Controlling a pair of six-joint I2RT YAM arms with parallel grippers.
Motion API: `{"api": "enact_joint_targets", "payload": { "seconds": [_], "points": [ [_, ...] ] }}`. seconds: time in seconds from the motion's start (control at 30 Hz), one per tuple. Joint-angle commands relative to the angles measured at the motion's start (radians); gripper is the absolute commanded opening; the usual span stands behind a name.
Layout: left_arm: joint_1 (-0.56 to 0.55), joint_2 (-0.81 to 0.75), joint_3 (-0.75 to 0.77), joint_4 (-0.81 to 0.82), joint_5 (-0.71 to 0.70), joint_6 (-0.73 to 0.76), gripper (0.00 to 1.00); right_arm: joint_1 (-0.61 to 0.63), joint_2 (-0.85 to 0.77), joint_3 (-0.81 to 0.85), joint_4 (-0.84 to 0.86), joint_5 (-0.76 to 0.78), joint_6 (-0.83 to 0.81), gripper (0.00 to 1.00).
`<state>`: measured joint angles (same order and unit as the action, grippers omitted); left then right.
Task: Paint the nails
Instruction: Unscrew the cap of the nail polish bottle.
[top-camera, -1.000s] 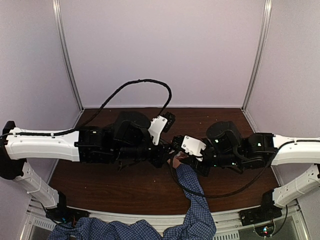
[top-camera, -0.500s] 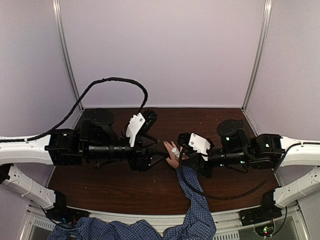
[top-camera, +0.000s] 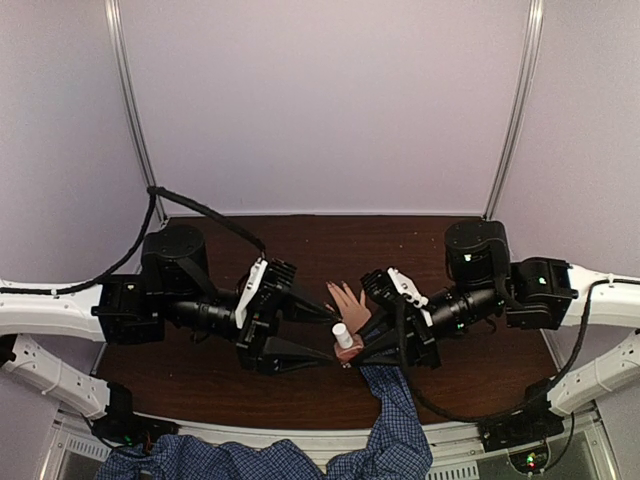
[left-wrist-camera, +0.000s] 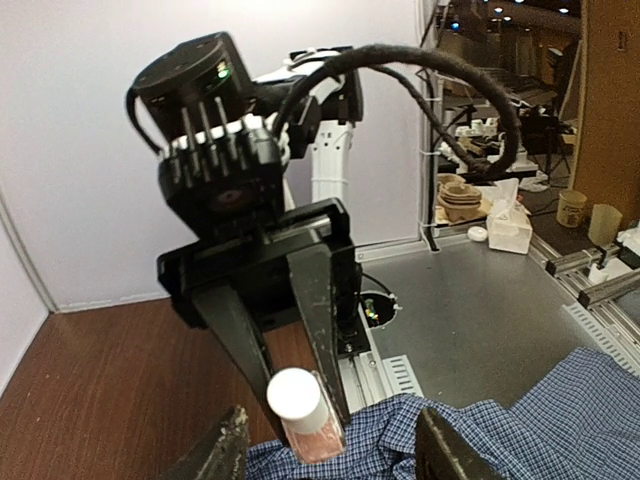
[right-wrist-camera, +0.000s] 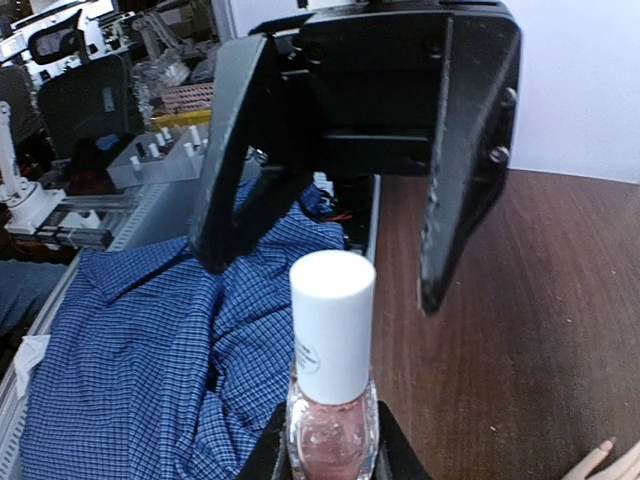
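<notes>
Since the right end effector (top-camera: 350, 348) is clamped on the glass body of the bottle (right-wrist-camera: 330, 440) and the white cap (right-wrist-camera: 331, 320) sticks up free, the step in hand looks like getting that cap off. The left end effector (top-camera: 328, 341) faces it with its jaws spread wide, near the cap but gripping nothing.

The hand (top-camera: 352, 305) lies flat on the table (top-camera: 300, 240) just beyond the bottle, fingers fanned out, checked sleeve (top-camera: 385, 400) running back to the near edge. The nails (top-camera: 339, 287) can be made out from above, and they look already painted a dark colour.

Tips, imo:
- The left one should centre on the cap before closing, one finger on each side. An off-centre grab would likely tip the bottle in the right's grip.
- It should grab the cap only, high up, clear of the right's fingertips.
- The right needs to hold firm while the left twists, or the whole bottle may just spin.
- Once the cap is loose, a straight lift keeps the brush from scraping the neck.
- The polish should stay upright, since the sleeve is right under it.
</notes>
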<state>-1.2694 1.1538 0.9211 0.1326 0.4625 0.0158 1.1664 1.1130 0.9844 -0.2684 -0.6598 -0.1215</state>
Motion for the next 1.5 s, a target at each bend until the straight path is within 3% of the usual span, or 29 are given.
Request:
{"api": "enact_joint_targets", "payload": {
  "seconds": [0.0,0.4,0.8,1.07,1.47],
  "points": [
    [0.004,0.058,0.065,0.079,0.147,0.039,0.55,-0.003,0.04,0.053,0.051,-0.18,0.031,0.0],
    [0.003,0.139,0.077,0.188,0.268,-0.011,0.33,-0.002,0.054,0.059,0.065,-0.239,0.045,0.0],
    [0.002,0.135,0.058,0.22,0.219,-0.07,0.09,-0.002,0.033,0.064,0.042,-0.168,0.027,0.0],
    [0.002,0.146,0.07,0.193,0.108,-0.125,0.0,-0.002,0.009,0.077,0.007,0.031,0.007,0.0],
    [0.003,0.18,0.126,0.078,-0.292,-0.192,0.0,-0.002,-0.003,0.055,-0.009,0.478,-0.007,0.0]
  ]
}}
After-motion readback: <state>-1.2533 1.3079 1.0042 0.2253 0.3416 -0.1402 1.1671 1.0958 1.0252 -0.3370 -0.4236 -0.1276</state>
